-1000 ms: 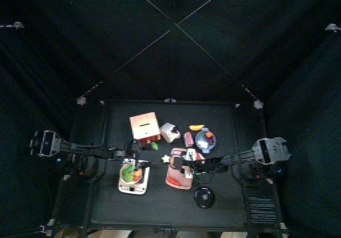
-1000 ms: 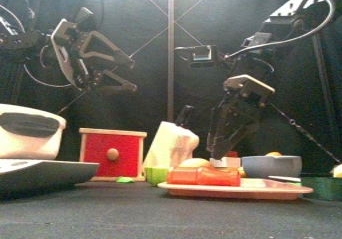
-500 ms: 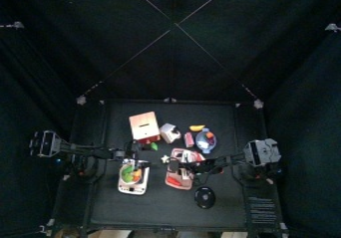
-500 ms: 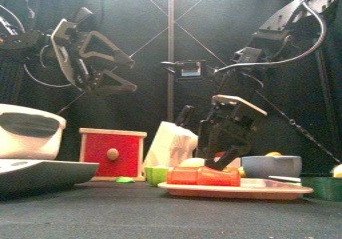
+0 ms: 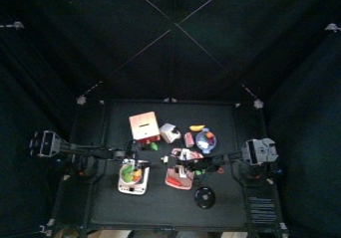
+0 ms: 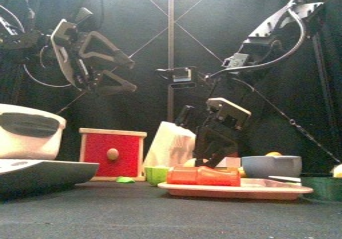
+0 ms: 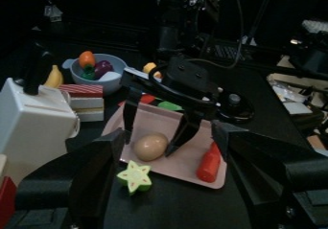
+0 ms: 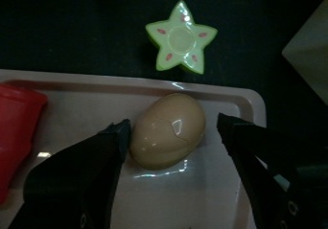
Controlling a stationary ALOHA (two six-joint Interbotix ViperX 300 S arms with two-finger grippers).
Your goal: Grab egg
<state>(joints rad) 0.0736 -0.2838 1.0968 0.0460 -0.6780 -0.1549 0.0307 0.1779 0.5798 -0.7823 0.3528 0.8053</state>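
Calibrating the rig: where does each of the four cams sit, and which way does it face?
Top: high above, looking down at a slant; table in the lower half, both arms coming in from the sides.
Front: table height, looking level across; pink tray near, both arms hanging behind it.
Left wrist: on the resting left arm, facing across the table; its own jaws frame the right gripper over the egg.
Right wrist: looking down between open jaws at the egg.
Shared: both wrist views show the egg and the green star.
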